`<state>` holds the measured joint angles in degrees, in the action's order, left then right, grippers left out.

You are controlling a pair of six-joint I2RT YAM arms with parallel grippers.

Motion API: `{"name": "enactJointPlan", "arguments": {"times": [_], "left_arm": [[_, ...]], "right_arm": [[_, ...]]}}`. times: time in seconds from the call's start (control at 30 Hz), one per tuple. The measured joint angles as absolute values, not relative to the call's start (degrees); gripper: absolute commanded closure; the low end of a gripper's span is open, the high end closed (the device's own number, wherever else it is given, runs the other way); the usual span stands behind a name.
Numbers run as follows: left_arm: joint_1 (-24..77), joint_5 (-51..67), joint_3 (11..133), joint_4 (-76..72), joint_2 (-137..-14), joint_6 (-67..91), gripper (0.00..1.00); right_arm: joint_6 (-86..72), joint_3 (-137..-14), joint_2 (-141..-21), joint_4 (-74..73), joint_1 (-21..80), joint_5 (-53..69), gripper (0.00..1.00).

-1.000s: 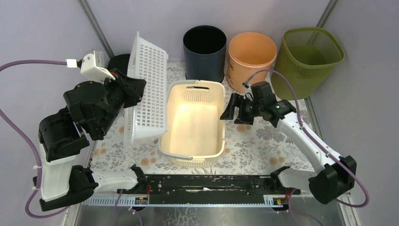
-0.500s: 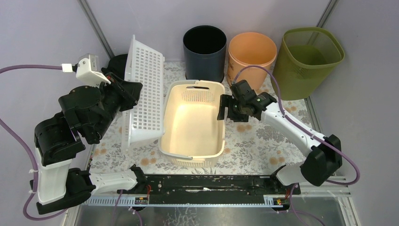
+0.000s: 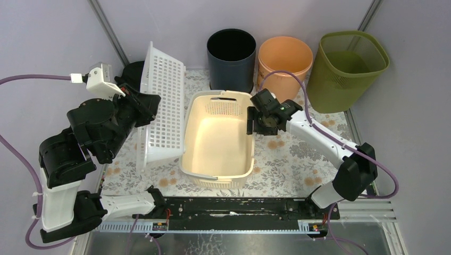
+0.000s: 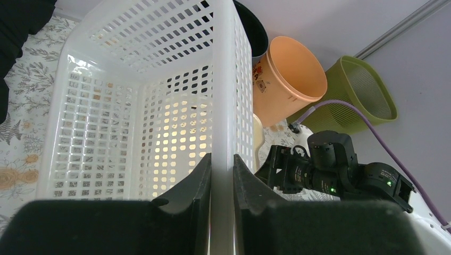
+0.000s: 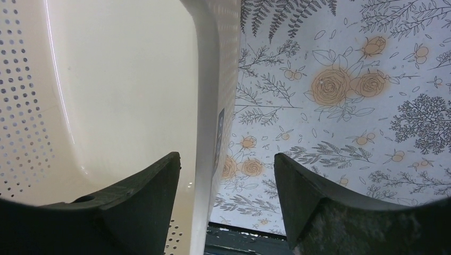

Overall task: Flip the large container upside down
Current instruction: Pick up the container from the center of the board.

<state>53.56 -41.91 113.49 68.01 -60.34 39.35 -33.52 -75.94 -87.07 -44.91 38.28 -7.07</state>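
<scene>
1. The right gripper (image 5: pixel 224 159) is being held with its jaws fairly wide apart. One finger is hanging over the inside of the large container (image 3: pixel 218 143) and the other over the outside, with the right rim (image 5: pixel 205 133) between them. No contact with the rim is being shown, so nothing is being held by this gripper yet.
2. The large container is judged to be the cream tub. It is standing upright, mouth up, in the middle of the flowered cloth (image 3: pixel 298 154), just in front of the bins.
3. The left gripper (image 4: pixel 222 175) is being kept shut on the edge of the white basket (image 3: pixel 165 106). This basket is being held up on its long side, just left of the tub, and in the top view it seems to lean against the tub's left rim.
4. The step in hand is judged to be the grasp of the right rim. For a good grasp, the fingers are to be lowered until the rim is sitting deep between the pads, and only then closed.
5. The rim is smooth and rounded, so a shallow pinch is likely to slip when the tub is being tipped.
6. The tub is probably best rolled to the left, over its far long edge. The white basket is therefore better moved away first.
7. The black bin (image 3: pixel 231 53) and the orange bin (image 3: pixel 284 58) are standing near the tub's far end, so care is needed there.
</scene>
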Motion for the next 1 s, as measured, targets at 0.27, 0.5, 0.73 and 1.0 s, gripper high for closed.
{"name": "enactJointPlan", "arguments": {"times": [0.27, 0.5, 0.73, 1.0], "left_arm": [[53.56, -41.89, 112.99, 68.18, -59.92, 39.33, 0.81], [53.56, -41.87, 112.68, 68.18, -59.51, 39.35, 0.81], [53.56, -41.85, 112.33, 68.23, -59.29, 39.35, 0.82], [53.56, -41.85, 112.33, 68.23, -59.20, 39.40, 0.82]], "right_arm": [[-34.74, -75.94, -87.85, -45.19, 41.43, -9.45, 0.42], [-35.46, -75.94, -88.36, -45.21, 41.80, -10.09, 0.60], [-35.92, -75.94, -89.12, -44.97, 42.02, -10.04, 0.69], [-36.62, -76.03, -89.52, -44.62, 42.13, -10.26, 0.83]]}}
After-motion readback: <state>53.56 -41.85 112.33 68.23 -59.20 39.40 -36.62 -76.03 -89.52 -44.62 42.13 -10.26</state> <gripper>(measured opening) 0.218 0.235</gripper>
